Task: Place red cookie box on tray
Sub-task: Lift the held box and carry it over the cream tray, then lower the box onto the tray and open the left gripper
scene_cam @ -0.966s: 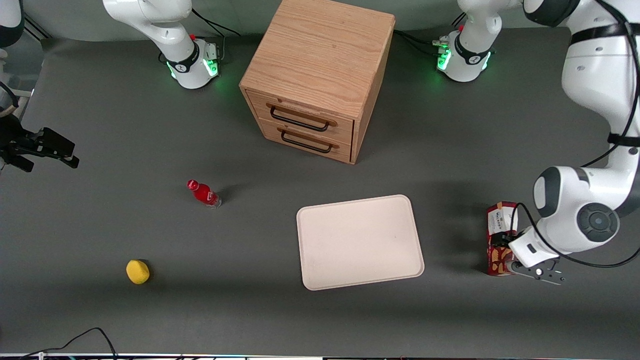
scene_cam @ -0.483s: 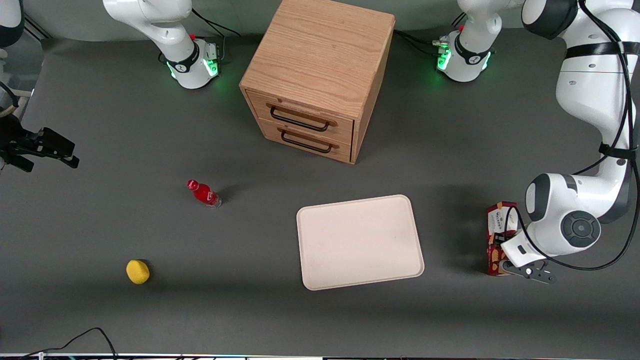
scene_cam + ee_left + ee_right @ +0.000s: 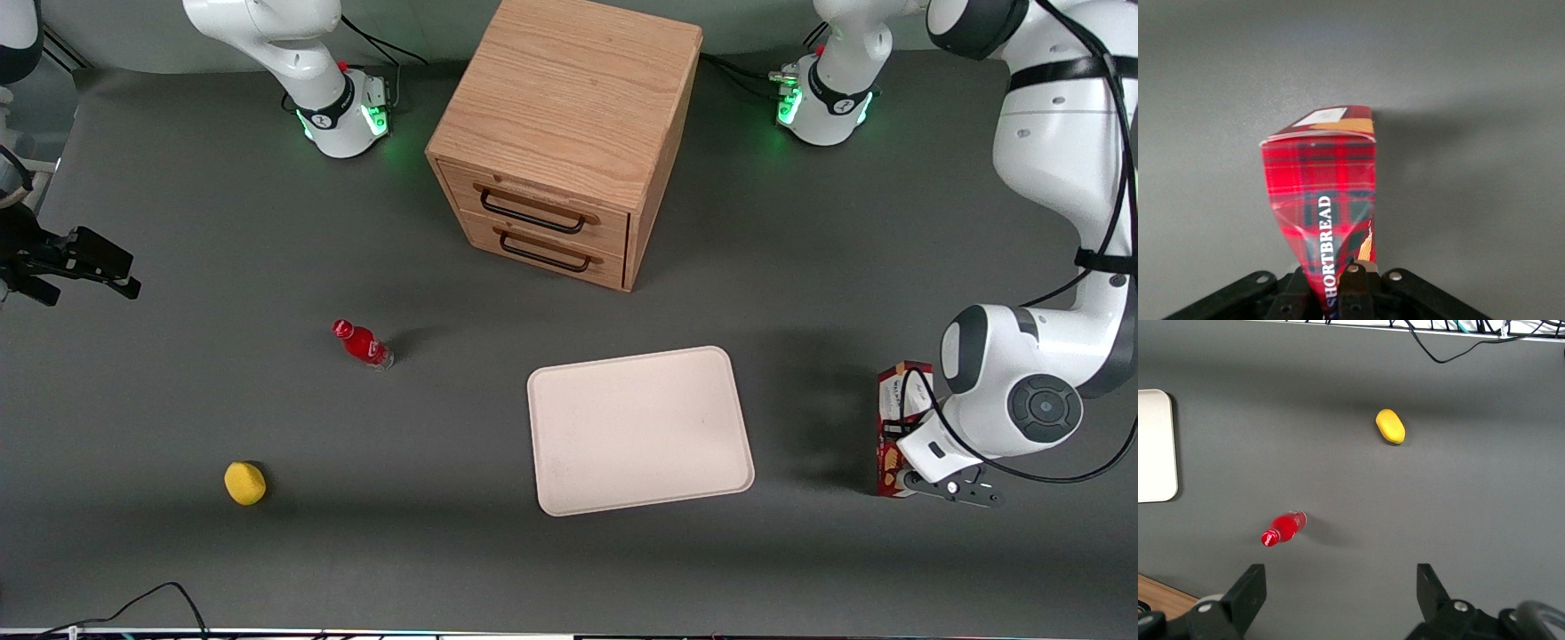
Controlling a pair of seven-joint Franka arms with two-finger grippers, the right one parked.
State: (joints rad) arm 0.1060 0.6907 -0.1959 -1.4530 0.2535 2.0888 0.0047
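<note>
The red cookie box [image 3: 892, 396], a tartan carton with a white end panel, lies toward the working arm's end of the table, apart from the tray [image 3: 640, 431]. The left gripper [image 3: 909, 462] sits over the box's end nearer the front camera. In the left wrist view the gripper [image 3: 1338, 283] is shut on the red cookie box [image 3: 1321, 193], and the carton is pinched in between the fingers [image 3: 1361, 280]. I cannot tell whether the box still touches the table. The cream-white tray lies flat with nothing on it.
A wooden two-drawer cabinet [image 3: 560, 133] stands farther from the front camera than the tray. A small red bottle [image 3: 363, 345] and a yellow object [image 3: 244, 483] lie toward the parked arm's end, also in the right wrist view: bottle [image 3: 1283, 528], yellow object [image 3: 1390, 427].
The gripper has closed on the box. The box now looks about as wide as before.
</note>
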